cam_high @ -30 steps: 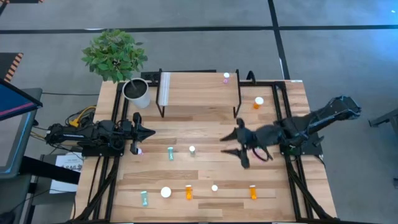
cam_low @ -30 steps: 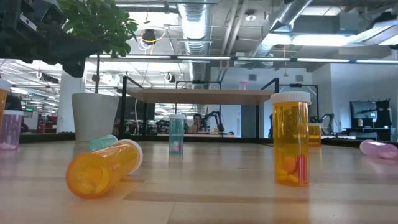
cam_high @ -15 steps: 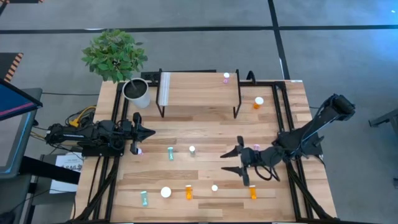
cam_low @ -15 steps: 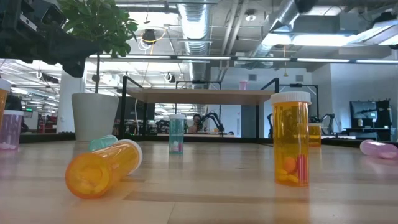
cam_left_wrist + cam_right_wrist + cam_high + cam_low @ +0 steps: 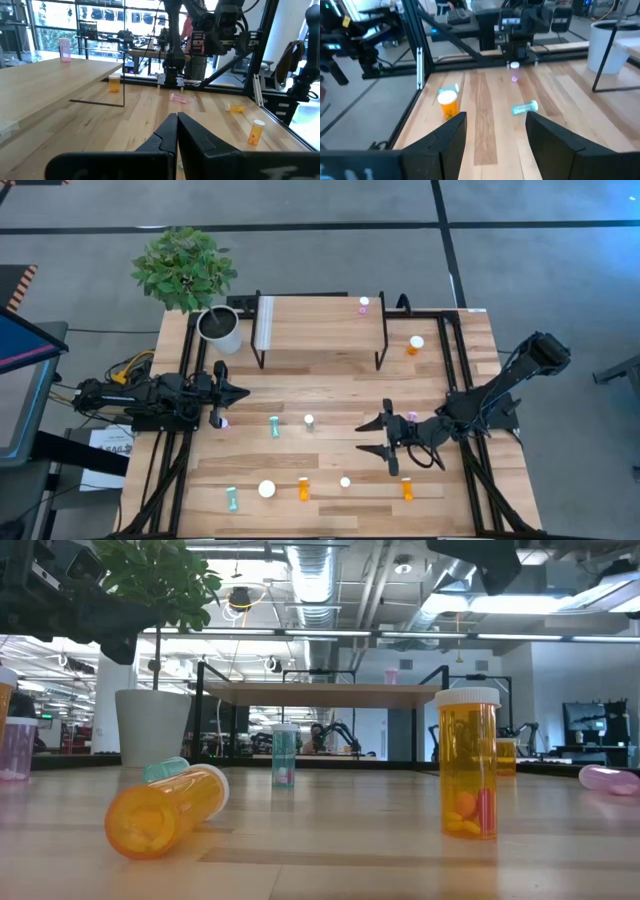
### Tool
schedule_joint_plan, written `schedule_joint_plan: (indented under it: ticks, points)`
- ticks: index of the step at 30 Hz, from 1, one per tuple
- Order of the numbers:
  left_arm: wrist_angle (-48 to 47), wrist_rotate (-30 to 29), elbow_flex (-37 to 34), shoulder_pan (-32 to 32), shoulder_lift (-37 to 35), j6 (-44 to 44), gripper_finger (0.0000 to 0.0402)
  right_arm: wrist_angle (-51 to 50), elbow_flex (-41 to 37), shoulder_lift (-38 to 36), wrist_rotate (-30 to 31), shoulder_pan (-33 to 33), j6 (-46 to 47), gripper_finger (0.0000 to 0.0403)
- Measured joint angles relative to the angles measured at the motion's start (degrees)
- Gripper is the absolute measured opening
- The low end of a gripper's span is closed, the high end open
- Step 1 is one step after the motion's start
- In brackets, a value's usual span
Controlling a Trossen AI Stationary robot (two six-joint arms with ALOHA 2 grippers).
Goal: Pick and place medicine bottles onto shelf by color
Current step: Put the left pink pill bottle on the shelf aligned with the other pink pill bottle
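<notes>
Several small pill bottles with white caps are scattered on the table. A pink one point(image 5: 364, 304) stands on the shelf point(image 5: 320, 325), near its far right corner. An orange one point(image 5: 415, 343) stands right of the shelf. A pink one point(image 5: 411, 418) lies beside my right arm. Teal point(image 5: 274, 426) and orange point(image 5: 303, 488) ones lie further left and nearer. My right gripper point(image 5: 362, 438) hovers open over the table's right middle, pointing left, with nothing between its fingers point(image 5: 452, 135). My left gripper point(image 5: 243, 392) waits shut at the left side, next to a pink bottle point(image 5: 222, 420).
A white plant pot point(image 5: 220, 328) stands at the shelf's left end. Black frame rails run along both table sides. More bottles sit near the near edge: teal point(image 5: 232, 498), a wide white cap point(image 5: 267, 489) and orange point(image 5: 406, 488). Bare wood lies between the shelf and the bottles.
My right gripper has swung toward the table's near edge, away from the shelf, and stayed open. Its arm now shows at the top of the low view. The pink bottle it covered now lies in view beside it. No bottle has moved.
</notes>
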Motion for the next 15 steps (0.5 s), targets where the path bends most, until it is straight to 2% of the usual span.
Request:
schedule_joint_plan:
  ticks: [15]
  points:
    - [0.00, 0.00, 0.00, 0.00, 0.00, 0.00, 0.0000, 3.38, 0.05, 0.28, 0.00, -0.78, -0.26, 0.0228]
